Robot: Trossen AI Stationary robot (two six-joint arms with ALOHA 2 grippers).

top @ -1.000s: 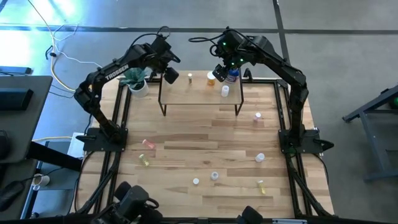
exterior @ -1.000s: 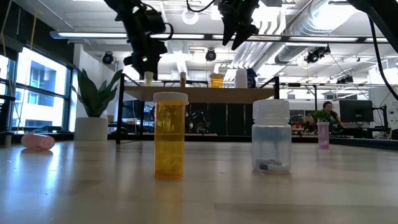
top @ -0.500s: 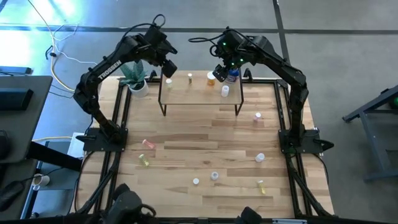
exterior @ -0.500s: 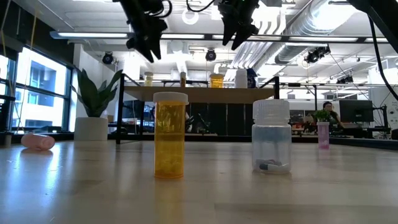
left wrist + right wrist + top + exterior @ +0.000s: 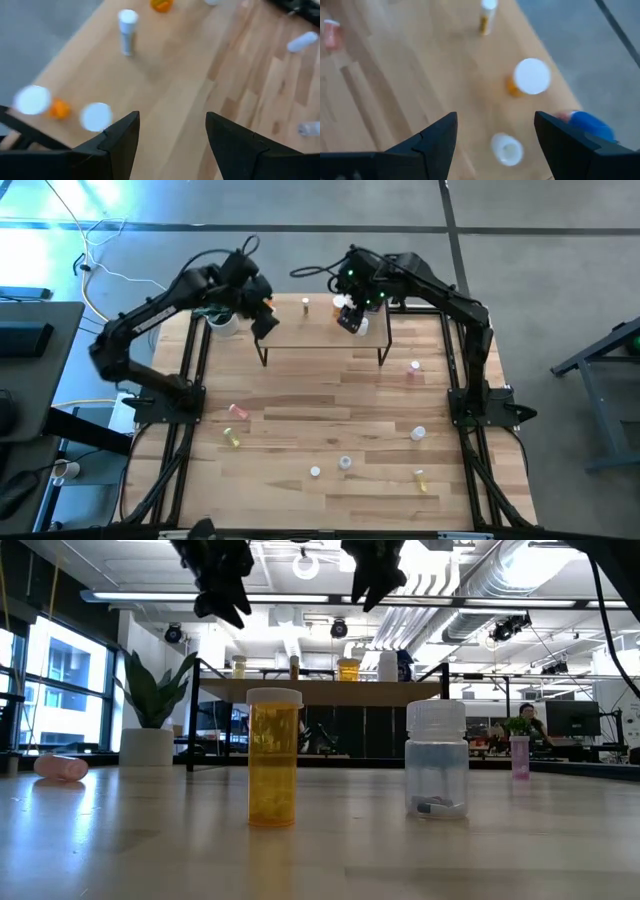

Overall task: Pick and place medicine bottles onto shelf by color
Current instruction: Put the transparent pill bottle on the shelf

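Observation:
The shelf (image 5: pixel 320 330) stands at the table's far edge and carries several small bottles. In the low view they stand in a row on the shelf (image 5: pixel 320 691): a white-capped one (image 5: pixel 239 666), a slender one (image 5: pixel 294 667), an orange one (image 5: pixel 348 669), a white one (image 5: pixel 388 665) and a blue one (image 5: pixel 404 665). My left gripper (image 5: pixel 265 323) hangs open and empty above the shelf's left end. My right gripper (image 5: pixel 350 318) hangs open and empty above its right part. The right wrist view shows the orange bottle (image 5: pixel 530 77), the blue bottle (image 5: pixel 590 125) and a white bottle (image 5: pixel 506 148) standing upright below the fingers.
Loose bottles lie or stand on the tabletop: pink (image 5: pixel 237 410), yellow (image 5: pixel 232 438), orange (image 5: pixel 315 472), white (image 5: pixel 345 463), yellow (image 5: pixel 420 478), white (image 5: pixel 418 434), pink (image 5: pixel 414 368). A potted plant (image 5: pixel 218 310) stands left of the shelf.
My left gripper has risen from just above the white-capped bottle at the shelf's left end and drawn back toward the table's near-left; that bottle stays standing. My right gripper has shifted a little toward the table's left and near edge, staying above the shelf.

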